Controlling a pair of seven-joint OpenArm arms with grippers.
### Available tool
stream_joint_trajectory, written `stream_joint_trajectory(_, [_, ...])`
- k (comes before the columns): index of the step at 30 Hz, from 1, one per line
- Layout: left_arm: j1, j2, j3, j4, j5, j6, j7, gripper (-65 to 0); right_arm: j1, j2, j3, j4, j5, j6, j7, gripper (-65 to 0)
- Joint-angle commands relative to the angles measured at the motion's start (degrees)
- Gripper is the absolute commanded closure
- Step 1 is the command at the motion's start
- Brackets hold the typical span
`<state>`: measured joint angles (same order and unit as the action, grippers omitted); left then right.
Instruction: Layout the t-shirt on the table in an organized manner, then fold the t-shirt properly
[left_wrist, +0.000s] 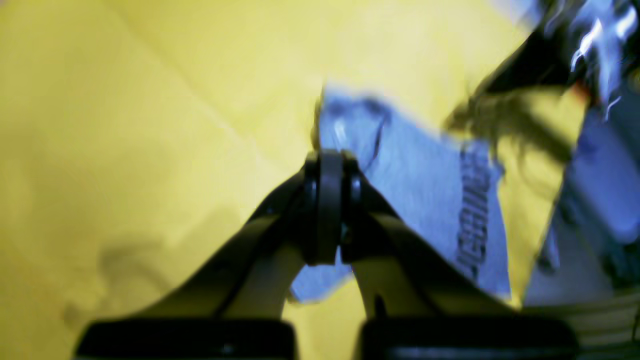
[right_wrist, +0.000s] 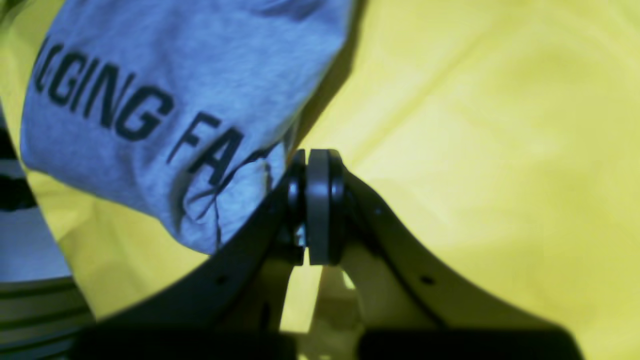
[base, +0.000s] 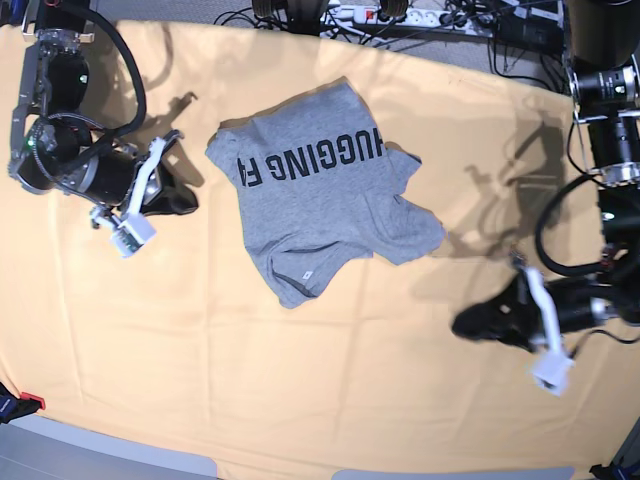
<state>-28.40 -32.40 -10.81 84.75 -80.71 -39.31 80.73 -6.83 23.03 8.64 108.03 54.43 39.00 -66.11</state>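
Left wrist view was blurry: the left tool (left_wrist: 327, 200) had its tips pressed together with nothing between them, hovering over the desk (left_wrist: 150, 125). The grey t-shirt (left_wrist: 420, 200) lay past it toward 2 o'clock, with black lettering I couldn't read.

Right wrist view: the right tool (right_wrist: 317, 205) was also pinched closed and empty, and the t-shirt (right_wrist: 165, 100) sat at 10 o'clock, reading "GGING FA".

Base view: the t-shirt (base: 320, 200) lay crumpled around the desk's (base: 300, 400) 12 o'clock, print up and upside down, reading "HUGGING FA". Left tool (base: 470, 323) was at 4 o'clock, right tool (base: 190, 203) at 9. I'd say this was still the layout step; next both tools needed to spread, catch the edges and pull it flat.
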Motion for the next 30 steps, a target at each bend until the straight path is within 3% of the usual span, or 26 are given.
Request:
stream_joint_trajectory(1, [-0.9, -1.6, -1.4, 0.7, -1.5, 0.0, -0.7, 0.0, 0.8, 0.8, -0.3, -0.6, 0.8, 0.6, 1.9, 0.0])
stream_joint_trajectory(10, [6.1, -3.9, -5.0, 0.7, -4.1, 0.3, -0.7, 0.0, 1.0, 0.8, -9.7, -5.0, 1.9, 1.0, 1.7, 0.0])
stream_joint_trajectory(14, [8.7, -4.0, -5.0, 0.7, -4.1, 0.3, -0.7, 0.0, 0.7, 0.8, -13.3, -4.9, 8.9, 1.0, -5.6, 0.0])
stream_joint_trajectory(19, [10.6, -4.0, -5.0, 0.7, -4.3, 0.3, -0.7, 0.0, -2.6, 0.8, -13.5, -4.4, 14.4, 1.0, -9.7, 0.0])
stream_joint_trajectory(30, [10.6, -3.9, -5.0, 0.7, -4.3, 0.2, -0.7, 0.0, -6.0, 0.8, -13.0, 4.0, 14.1, 1.0, -10.9, 0.0])
